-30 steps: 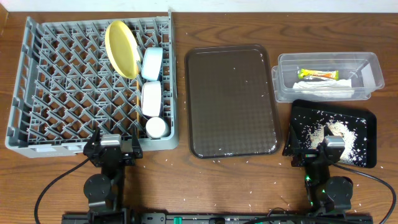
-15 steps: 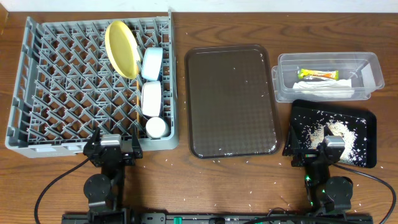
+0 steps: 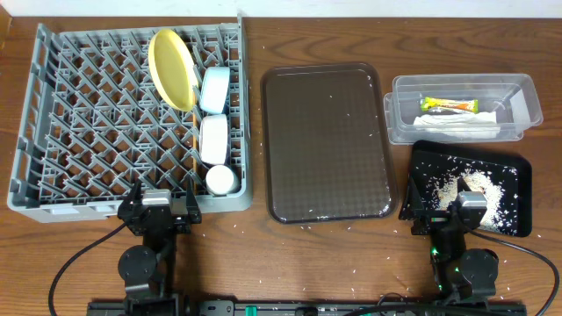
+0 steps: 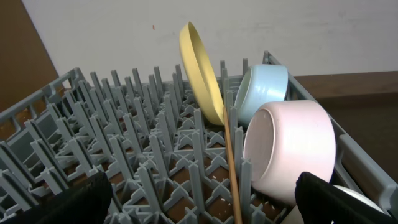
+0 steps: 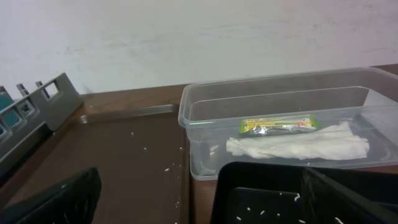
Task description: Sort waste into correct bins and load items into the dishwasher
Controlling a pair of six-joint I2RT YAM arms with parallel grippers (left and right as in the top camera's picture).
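The left fingers [image 4: 74, 202] stand wide apart at the near wall of the grey dish rack [image 3: 97, 132] and hold nothing. The right fingers [image 5: 56, 199] are equally spread and empty, over the near rim of the black tray [image 3: 465, 147]. Any level forward push there would pass well above that rim and the rice [image 3: 481, 184]. Stray grains dot the desk [image 3: 334, 263] and the brown serving tray [image 3: 325, 140], and they look too small for such fingers to pinch. In the rack, from near to far, sit the small white cup [image 3: 219, 179], the white bowl [image 3: 214, 140], the light blue bowl [image 3: 215, 89] and the yellow plate [image 3: 171, 66]. The plate leans on its edge between pegs, so a knock to the rack might topple it. The thin chopsticks [image 4: 232, 168] lie along the lattice and could slip through a gap. Farthest on the right, the clear tub [image 5: 273, 84] holds the sachet [image 3: 448, 105] and the white paper [image 3: 457, 123]. Against the earlier frames nothing has shifted, arms included.
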